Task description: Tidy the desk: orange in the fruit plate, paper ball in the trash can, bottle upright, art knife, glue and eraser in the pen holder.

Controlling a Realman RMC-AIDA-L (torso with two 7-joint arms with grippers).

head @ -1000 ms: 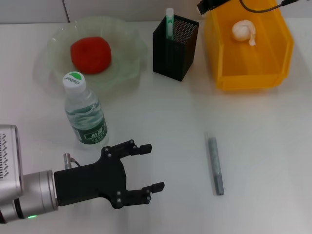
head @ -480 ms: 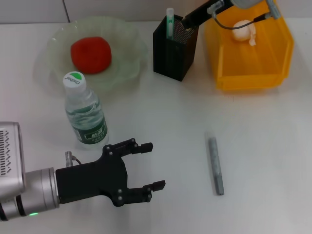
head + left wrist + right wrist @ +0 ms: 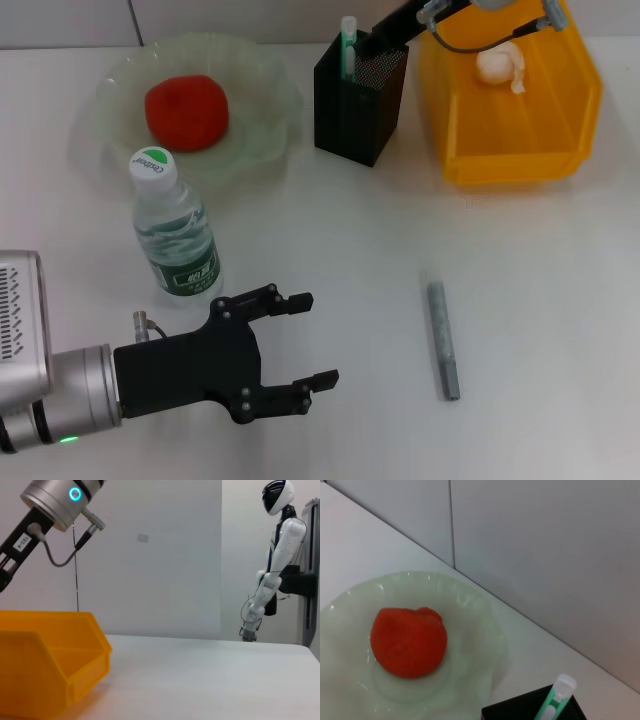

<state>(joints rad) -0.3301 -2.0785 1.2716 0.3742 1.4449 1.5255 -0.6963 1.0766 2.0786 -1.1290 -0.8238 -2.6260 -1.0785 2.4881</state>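
The orange (image 3: 186, 112) (image 3: 409, 642) lies in the fruit plate (image 3: 262, 70) (image 3: 480, 610). In front of the plate, the bottle (image 3: 175, 235) stands upright on the desk (image 3: 330, 230). The art knife (image 3: 348, 45) (image 3: 556, 700) sticks up out of the pen holder (image 3: 355, 105) (image 3: 525, 712). The paper ball (image 3: 498, 63) rests inside the trash can (image 3: 510, 150) (image 3: 50, 660). The glue (image 3: 443, 340) lies flat at the front right. My right gripper (image 3: 378, 42) hangs over the pen holder's back rim. My left gripper (image 3: 318, 340) is open and empty, low near the front left. The eraser is hidden.
The right arm's wrist and cable (image 3: 50, 510) reach in over the trash can's back left corner. A white humanoid figure (image 3: 272, 560) stands far off beyond the desk.
My right gripper has moved left from the trash can's back corner to above the pen holder. The left arm has stayed put.
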